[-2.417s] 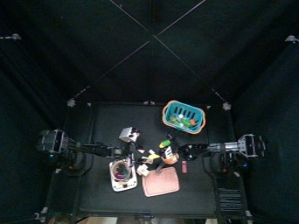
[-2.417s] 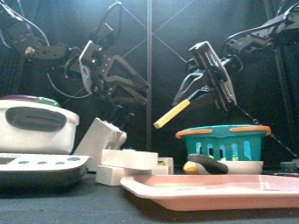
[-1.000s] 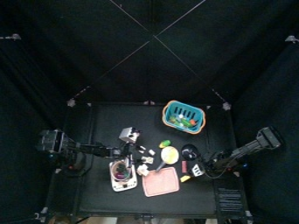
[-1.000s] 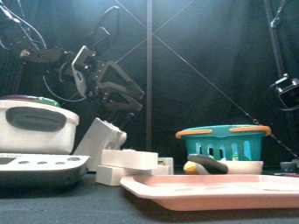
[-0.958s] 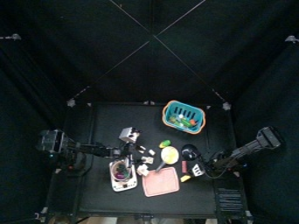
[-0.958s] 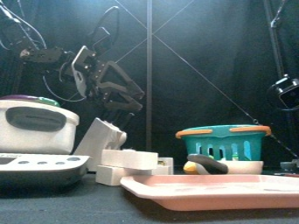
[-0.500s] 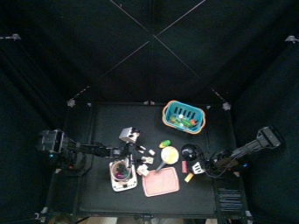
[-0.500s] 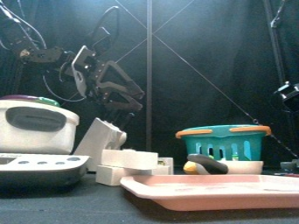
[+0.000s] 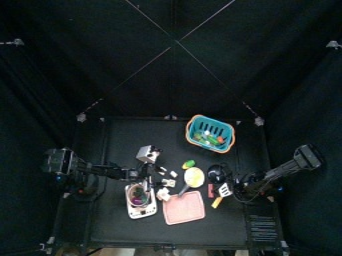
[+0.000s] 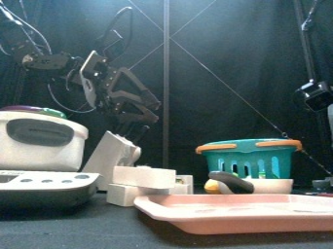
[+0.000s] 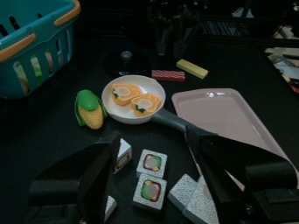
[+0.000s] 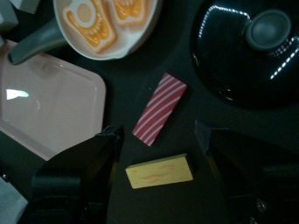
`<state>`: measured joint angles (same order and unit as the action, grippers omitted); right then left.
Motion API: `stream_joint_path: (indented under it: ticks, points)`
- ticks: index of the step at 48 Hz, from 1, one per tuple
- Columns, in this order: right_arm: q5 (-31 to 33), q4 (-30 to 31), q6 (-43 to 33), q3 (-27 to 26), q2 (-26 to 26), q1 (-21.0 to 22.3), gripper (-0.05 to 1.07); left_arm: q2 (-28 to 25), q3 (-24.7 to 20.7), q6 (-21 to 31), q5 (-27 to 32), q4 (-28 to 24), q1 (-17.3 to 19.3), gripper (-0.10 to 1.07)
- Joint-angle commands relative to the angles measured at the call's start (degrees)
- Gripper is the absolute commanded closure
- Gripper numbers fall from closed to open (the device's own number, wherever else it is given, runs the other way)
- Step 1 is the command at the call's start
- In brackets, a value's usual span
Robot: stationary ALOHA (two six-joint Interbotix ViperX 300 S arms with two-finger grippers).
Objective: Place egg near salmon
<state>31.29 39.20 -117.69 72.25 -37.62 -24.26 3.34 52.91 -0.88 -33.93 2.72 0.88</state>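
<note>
Two fried eggs lie in a pale pan (image 11: 132, 94) with a dark handle, right beside a flat pale pink tray (image 11: 228, 118). In the top view the pan (image 9: 195, 177) is just behind the tray (image 9: 186, 209). The right wrist view shows the pan (image 12: 105, 22) and the tray (image 12: 47, 105) too. My right gripper (image 12: 158, 131) is open and empty, low over a red striped strip (image 12: 160, 107) and a yellow block (image 12: 160, 171), to the right of the pan (image 9: 238, 190). My left gripper (image 11: 158, 140) is open and empty, left of the pan (image 9: 130, 170).
A teal basket (image 9: 210, 130) stands at the back right. A corn cob (image 11: 87, 109) lies by the pan. Sushi pieces (image 11: 152, 162) lie under my left gripper. A black pot lid (image 12: 251, 44) lies near my right gripper. A white cooker (image 10: 39, 136) stands front left.
My right gripper held the yellow block over the table's middle; it has let it go and drawn back to the right front. The left arm has not moved.
</note>
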Motion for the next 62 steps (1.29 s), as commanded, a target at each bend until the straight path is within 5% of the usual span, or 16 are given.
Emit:
stream_joint_path:
  ticks: [1, 13, 31, 45, 62]
  points:
    - [0.79, 3.87, 0.09, -2.2, 0.09, 0.97, 0.06, 0.97, -0.7, -0.09, -0.53, -0.18, 0.53, 0.04]
    - [1.93, 13.1, 0.18, -4.48, 0.09, 4.75, 0.06, 0.97, -1.05, 0.26, -0.53, 0.88, 1.05, 0.04]
    - [2.02, 18.54, 0.0, -6.42, 0.18, 5.54, 0.06, 5.1, 1.32, 0.0, 0.09, 1.32, 2.11, 0.04]
    - [2.02, 29.97, -0.09, -10.02, 3.16, 12.57, 0.06, 7.29, 3.43, -0.09, 0.0, 0.26, 4.92, 0.04]
    - [2.02, 30.67, -0.18, -13.97, 7.56, 18.19, 0.06, 8.53, 2.2, 0.0, 0.97, -2.9, 7.38, 0.04]
